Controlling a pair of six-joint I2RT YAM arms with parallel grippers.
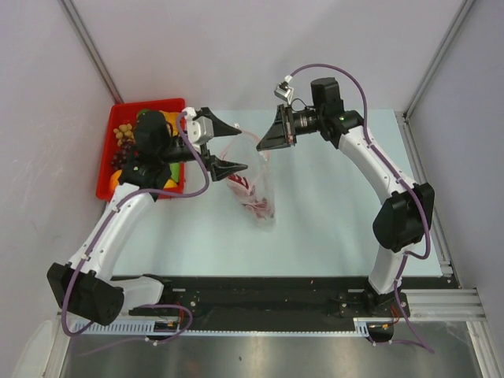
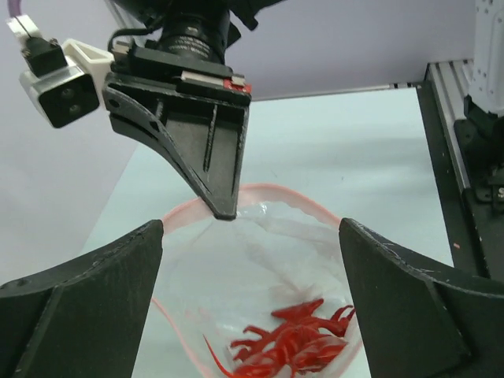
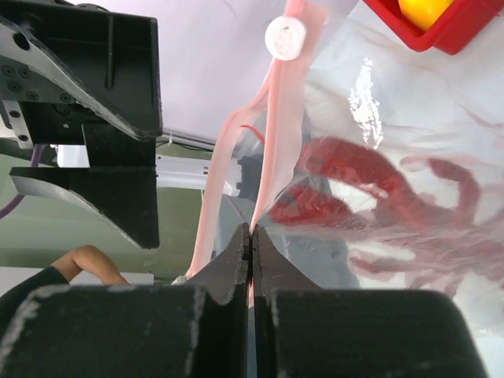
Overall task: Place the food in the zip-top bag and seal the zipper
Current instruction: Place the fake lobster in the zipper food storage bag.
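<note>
The zip-top bag [image 1: 253, 189] is clear and hangs from its mouth above the table, its bottom resting there. My right gripper [image 1: 261, 145] is shut on the far rim, pinching the pink zipper strip [image 3: 272, 134] between its fingertips [image 3: 252, 230]. The mouth [image 2: 260, 197] is held open. My left gripper [image 1: 242, 150] is open and empty, with one finger on each side of the mouth [image 2: 250, 228]. Inside the bag I see red crayfish-like food. Other food [image 1: 124, 146] lies in the red tray: grapes, an orange piece and yellow-green pieces.
The red tray [image 1: 169, 104] stands at the back left, partly under my left arm; its corner with a yellow piece shows in the right wrist view [image 3: 445, 31]. A white round slider [image 3: 285, 35] sits on the zipper strip. Grey walls close in both sides.
</note>
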